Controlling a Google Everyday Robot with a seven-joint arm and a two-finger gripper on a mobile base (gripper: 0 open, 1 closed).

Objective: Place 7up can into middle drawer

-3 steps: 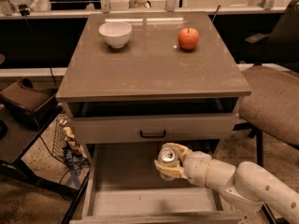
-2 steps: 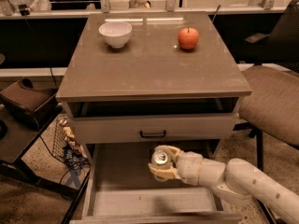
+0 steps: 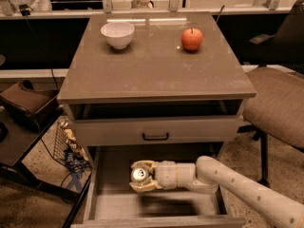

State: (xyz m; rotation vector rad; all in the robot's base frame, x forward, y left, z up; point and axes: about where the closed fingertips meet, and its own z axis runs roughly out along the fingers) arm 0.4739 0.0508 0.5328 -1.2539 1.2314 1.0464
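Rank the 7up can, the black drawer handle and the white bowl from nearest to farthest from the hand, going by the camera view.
The hand is in the open middle drawer.
1. 7up can: held between its fingers.
2. Black drawer handle: just above the hand.
3. White bowl: back left on the cabinet top.

Tool [image 3: 138,176] around 7up can [image 3: 138,174], low centre

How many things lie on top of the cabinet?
2: a white bowl at back left, an apple at back right. The pincer holds the 7up can in the middle drawer.
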